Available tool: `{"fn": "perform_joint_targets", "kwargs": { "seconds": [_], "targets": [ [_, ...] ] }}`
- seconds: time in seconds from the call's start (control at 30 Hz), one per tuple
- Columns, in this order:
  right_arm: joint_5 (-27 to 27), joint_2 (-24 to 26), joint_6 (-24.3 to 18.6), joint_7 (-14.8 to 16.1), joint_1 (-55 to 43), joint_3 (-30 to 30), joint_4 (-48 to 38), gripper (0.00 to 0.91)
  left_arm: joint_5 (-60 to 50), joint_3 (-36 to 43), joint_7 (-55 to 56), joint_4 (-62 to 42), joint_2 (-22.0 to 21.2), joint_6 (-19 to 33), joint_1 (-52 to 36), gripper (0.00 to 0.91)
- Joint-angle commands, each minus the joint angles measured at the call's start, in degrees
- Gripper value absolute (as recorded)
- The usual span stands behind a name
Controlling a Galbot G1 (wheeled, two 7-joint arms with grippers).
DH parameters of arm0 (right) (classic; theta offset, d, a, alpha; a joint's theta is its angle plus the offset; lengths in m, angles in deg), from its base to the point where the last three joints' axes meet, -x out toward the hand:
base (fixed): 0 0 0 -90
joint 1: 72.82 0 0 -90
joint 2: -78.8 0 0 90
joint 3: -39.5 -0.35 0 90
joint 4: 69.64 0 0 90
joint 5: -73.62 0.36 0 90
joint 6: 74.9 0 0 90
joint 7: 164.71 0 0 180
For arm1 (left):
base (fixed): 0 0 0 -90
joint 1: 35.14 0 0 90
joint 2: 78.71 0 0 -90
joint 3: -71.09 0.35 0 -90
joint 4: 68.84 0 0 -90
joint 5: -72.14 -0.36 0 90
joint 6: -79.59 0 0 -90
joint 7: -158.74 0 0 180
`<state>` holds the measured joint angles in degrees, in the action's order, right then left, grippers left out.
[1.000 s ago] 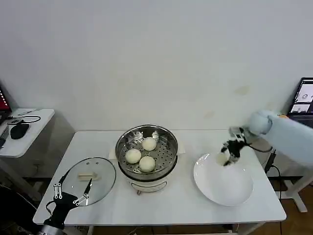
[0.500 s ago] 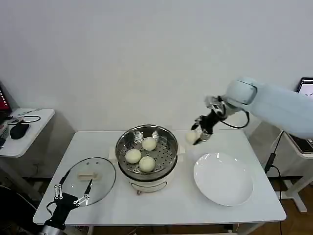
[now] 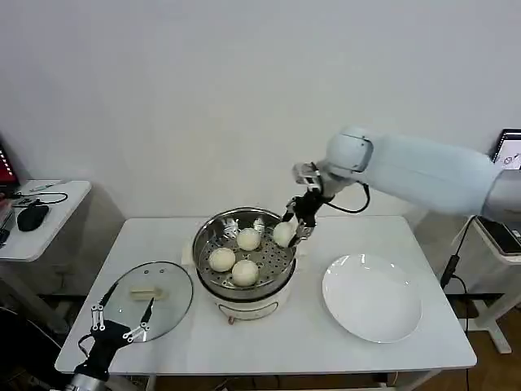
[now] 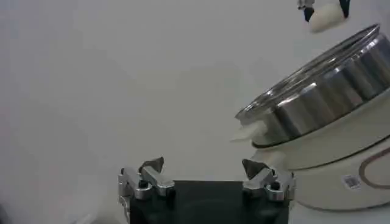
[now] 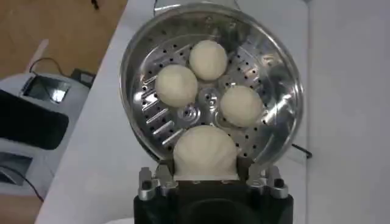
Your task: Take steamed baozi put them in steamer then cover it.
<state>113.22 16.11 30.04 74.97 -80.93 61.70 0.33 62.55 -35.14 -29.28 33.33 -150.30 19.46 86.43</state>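
Baozi [image 3: 283, 234] is pinched in the right end effector [image 3: 295, 229], directly above the steamer [image 3: 244, 248] floor's free right part.

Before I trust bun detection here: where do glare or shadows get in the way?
Head view: the lid reflects light softly; the plate is evenly lit. Right wrist view: the steamer shines at its rim, and the held bun sits in the right tool's shade.
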Motion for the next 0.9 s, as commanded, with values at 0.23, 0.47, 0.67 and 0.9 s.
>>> {"fn": "perform_joint_targets", "kwargs": {
  "seconds": [0.23,0.47,0.67,0.9],
  "targets": [
    [-2.3,-6.7,0.7,-0.7,3.1,1.9,-4.9,0.665,0.6,0.1,-0.1,-0.6,0.6,0.0,-0.4,0.907],
    [-3.8,-7.2,0.2,-0.8,4.5,1.8,-6.8,0.665,0.7,0.4,-0.1,-1.5,0.6,0.0,-0.8,0.907],
    [-3.7,-7.4,0.2,-0.7,5.5,1.3,-8.1,0.665,0.7,0.4,-0.1,-1.6,0.6,-0.1,-1.0,0.907],
    [-3.5,-7.3,0.1,-0.8,6.2,0.7,-8.7,0.665,0.7,0.3,-0.1,-1.9,0.6,-0.1,-1.0,0.907]
  ]
}}
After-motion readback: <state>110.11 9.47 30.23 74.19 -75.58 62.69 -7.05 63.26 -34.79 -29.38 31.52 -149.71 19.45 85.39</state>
